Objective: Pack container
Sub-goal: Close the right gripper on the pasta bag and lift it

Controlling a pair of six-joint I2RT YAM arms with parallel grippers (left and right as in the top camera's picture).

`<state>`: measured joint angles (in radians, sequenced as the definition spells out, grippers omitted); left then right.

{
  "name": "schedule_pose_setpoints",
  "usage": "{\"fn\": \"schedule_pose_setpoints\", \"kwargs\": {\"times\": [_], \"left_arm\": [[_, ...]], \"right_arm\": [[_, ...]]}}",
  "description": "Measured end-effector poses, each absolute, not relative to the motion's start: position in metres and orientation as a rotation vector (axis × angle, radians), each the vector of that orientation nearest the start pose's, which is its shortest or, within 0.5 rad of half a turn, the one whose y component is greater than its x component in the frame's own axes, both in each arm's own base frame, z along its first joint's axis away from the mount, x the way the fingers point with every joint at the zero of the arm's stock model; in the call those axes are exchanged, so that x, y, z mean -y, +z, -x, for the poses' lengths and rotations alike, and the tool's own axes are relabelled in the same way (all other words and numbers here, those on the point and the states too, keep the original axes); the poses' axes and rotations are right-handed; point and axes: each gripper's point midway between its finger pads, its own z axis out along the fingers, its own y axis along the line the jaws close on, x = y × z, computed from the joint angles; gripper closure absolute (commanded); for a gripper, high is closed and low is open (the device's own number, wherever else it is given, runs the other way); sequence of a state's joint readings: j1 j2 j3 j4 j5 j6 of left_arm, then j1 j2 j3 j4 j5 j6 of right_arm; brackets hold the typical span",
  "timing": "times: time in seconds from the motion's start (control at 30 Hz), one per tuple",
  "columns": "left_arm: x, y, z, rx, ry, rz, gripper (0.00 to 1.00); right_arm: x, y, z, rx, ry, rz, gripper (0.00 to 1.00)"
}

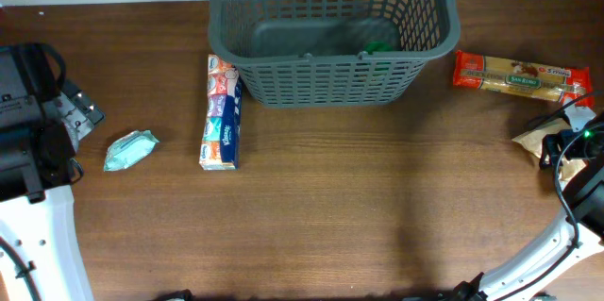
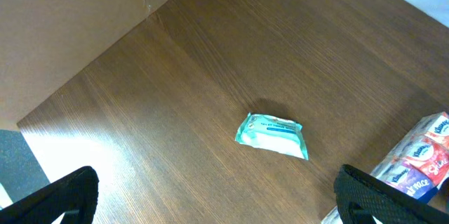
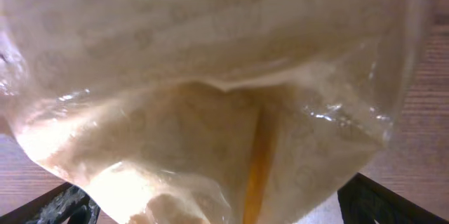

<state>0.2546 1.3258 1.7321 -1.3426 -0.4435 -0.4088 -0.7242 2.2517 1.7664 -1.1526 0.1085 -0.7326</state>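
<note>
- The container [image 1: 330,79], a dark grey lattice-sided basket, stands at the far edge of the wooden table [image 1: 377,207], about the middle of its width. Something small and green [image 1: 379,46] lies inside near its front right corner; what it is cannot be told.
- A multi-pack of pocket tissues [image 1: 222,112] lies just beside the basket's front left corner, its long side running toward the near edge.
- A red and orange pasta packet [image 1: 519,76] lies to the right of the basket, apart from it.
- A teal packet of wet wipes [image 1: 130,150] lies left of the tissues, apart from them.
- The left gripper [image 2: 217,203] hangs above the table with its 2 fingers spread wide and nothing between them; the wipes lie ahead of it.
- The right gripper [image 3: 224,206] also has its fingers wide apart, right over a clear plastic bag [image 3: 210,97] of pale contents that fills its wrist view. Whether the fingers touch the bag cannot be told.
</note>
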Motion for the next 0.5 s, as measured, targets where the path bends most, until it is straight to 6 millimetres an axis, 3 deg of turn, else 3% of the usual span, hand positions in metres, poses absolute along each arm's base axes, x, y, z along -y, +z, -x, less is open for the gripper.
{"fn": "schedule_pose_setpoints", "kwargs": {"times": [0.47, 0.5], "left_arm": [[-0.145, 0.337, -0.265, -2.245, 0.486, 0.964, 0.01], [-0.145, 0.337, -0.265, -2.245, 0.486, 0.964, 0.01]], "right_arm": [[0.286, 0.001, -0.297, -3.28, -0.026, -0.021, 0.01], [0.286, 0.001, -0.297, -3.28, -0.026, -0.021, 0.08]]}}
